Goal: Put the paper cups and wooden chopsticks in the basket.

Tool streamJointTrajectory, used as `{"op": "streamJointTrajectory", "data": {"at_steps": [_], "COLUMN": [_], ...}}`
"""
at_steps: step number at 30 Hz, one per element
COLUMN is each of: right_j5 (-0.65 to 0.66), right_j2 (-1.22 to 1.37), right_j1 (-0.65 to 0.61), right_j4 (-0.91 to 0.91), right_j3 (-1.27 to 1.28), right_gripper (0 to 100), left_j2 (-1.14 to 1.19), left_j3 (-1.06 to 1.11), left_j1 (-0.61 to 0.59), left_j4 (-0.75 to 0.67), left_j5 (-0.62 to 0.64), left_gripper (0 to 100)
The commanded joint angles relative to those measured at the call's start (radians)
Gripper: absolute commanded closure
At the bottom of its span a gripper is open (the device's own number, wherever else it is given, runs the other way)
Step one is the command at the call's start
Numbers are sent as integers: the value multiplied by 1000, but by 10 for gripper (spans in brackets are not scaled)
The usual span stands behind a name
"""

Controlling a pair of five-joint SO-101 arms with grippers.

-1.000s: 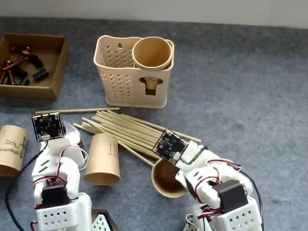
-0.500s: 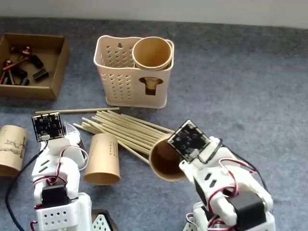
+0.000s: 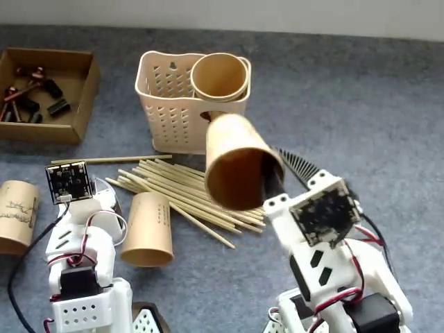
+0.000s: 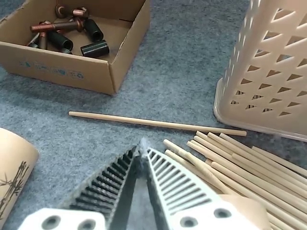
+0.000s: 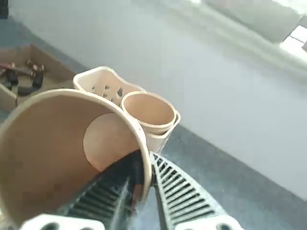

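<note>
right hand (image 5: pixel 145 160) is clamped on the rim of the paper cup (image 3: pixel 239 166), seems right for something this light and crushable, left hand (image 4: pixel 142 148) pinched together.

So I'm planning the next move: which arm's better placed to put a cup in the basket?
Right: the right gripper holds a cup raised by the basket; the left gripper is shut, empty.
</note>
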Motion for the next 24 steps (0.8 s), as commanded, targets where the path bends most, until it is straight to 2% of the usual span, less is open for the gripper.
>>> {"op": "streamJointTrajectory", "data": {"at_steps": [1,7,24], "right_j5": [-35,-66,-64], "right_j2": [36,194,522], "right_j1": [12,12,22], "right_j4": [-150,-315,-595], "right_j3": [-33,-35,-44], "right_gripper": [992,992,992], "left_j2": [-7,-7,-7], "left_j3": [-2,-2,-2], "left_j1": [-10,-10,-10], "left_j4": [-20,-20,-20], "left_j5": [-9,-9,-11], "left_gripper": [989,989,989]}}
